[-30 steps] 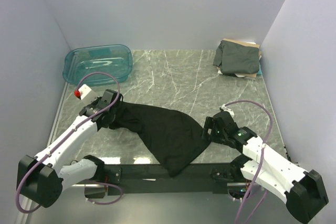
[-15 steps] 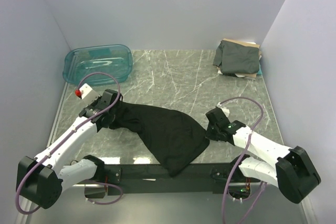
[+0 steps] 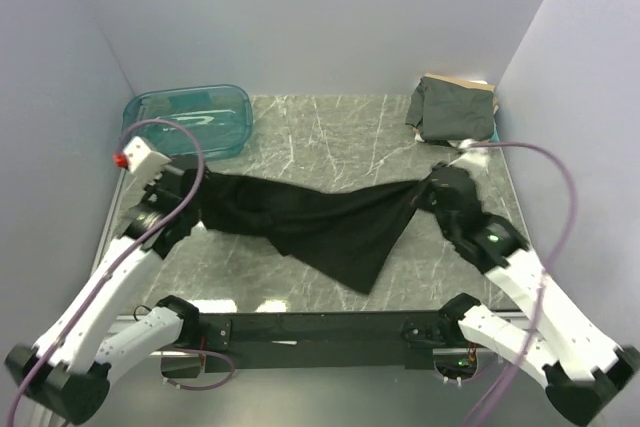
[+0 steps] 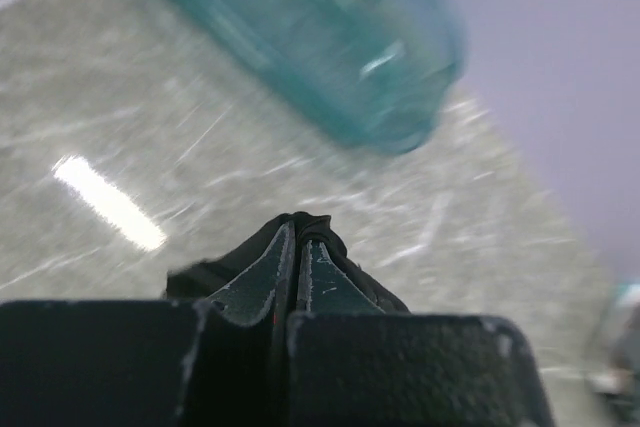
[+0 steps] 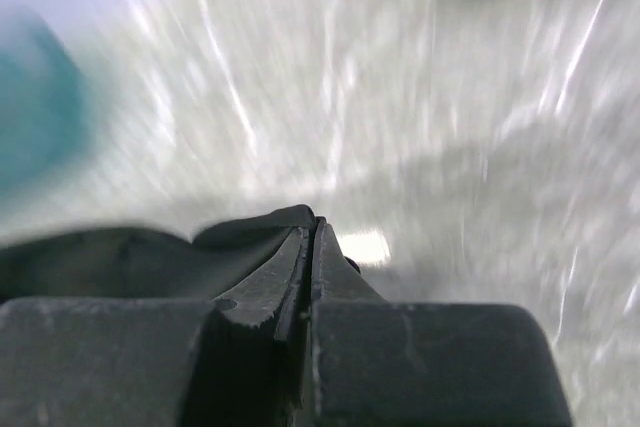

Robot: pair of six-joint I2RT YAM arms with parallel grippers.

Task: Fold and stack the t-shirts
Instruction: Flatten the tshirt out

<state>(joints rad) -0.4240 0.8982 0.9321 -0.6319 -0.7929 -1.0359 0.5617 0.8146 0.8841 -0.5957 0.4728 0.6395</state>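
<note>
So, left gripper [image 3: 198, 191] and right gripper [image 3: 425, 194] each pinch one end of the black t-shirt [image 3: 320, 227]. It hangs stretched between them over the marble table [image 3: 300, 137].

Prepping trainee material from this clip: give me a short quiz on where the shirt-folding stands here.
1. True or false: the black shirt lies neatly folded.
2. Of the left tool and right tool, which is shut on that shirt? A left only; B right only; C both.
3. Fill in: the pile of folded shirts sits in the far ____ corner.
Key: 1 false, it hangs stretched between the tools; 2 C; 3 right.
</note>
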